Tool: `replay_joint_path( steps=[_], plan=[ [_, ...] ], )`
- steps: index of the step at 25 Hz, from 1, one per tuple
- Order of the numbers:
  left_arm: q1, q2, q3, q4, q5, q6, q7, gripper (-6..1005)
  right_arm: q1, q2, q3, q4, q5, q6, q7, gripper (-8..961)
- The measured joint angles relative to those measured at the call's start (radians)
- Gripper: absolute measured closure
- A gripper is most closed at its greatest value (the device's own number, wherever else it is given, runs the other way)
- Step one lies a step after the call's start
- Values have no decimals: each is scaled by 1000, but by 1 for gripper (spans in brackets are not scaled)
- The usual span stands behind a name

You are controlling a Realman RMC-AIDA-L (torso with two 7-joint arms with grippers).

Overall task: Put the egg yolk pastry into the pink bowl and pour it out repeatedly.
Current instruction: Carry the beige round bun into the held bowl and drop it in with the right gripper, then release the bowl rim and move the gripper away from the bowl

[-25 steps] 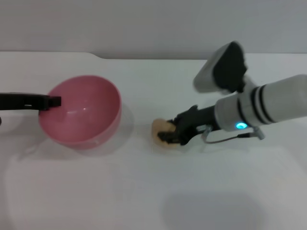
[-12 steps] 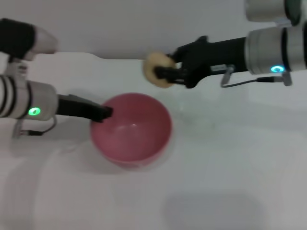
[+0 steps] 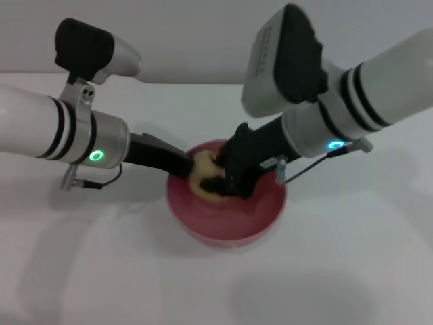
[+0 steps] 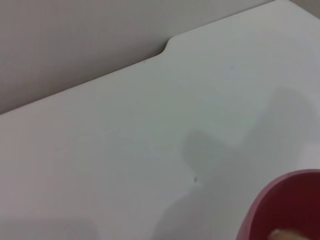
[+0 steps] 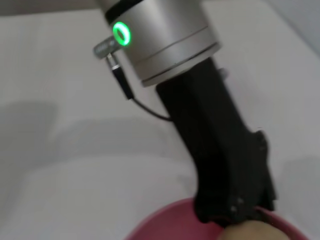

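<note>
There is one pink bowl (image 3: 226,213) on the white table (image 3: 352,271). One egg yolk pastry (image 3: 205,175) sits over the inside of the bowl, up near the rim. The right gripper (image 3: 222,179) has its black fingers closed tight on the pastry, one on each side, so the pastry is stuck between the jaws. The left gripper (image 3: 181,166) comes from the other side and pinches the rim of the bowl, right next to the pastry. There are two arms, one on each side. Behind them is a plain grey wall (image 3: 189,34).
</note>
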Motion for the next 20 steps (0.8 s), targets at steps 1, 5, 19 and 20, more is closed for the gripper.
replay_joint_path(
  steps=[1,5,19,20],
  plan=[
    [-2,0,3,0,-4,-4,0,975,4,0,-5,6,-1,0,7,755],
    [-4,1,7,0,-14,-12,0,975,-3,0,-9,-5,-3,-5,27,663],
    [-4,2,48,-60,-22,-99,6,974,-179,-2,152,-218,43,-48,23,466],
    [-5,2,48,-61,-22,-105,6,973,-182,-2,157,-218,43,-62,23,466]
  ],
)
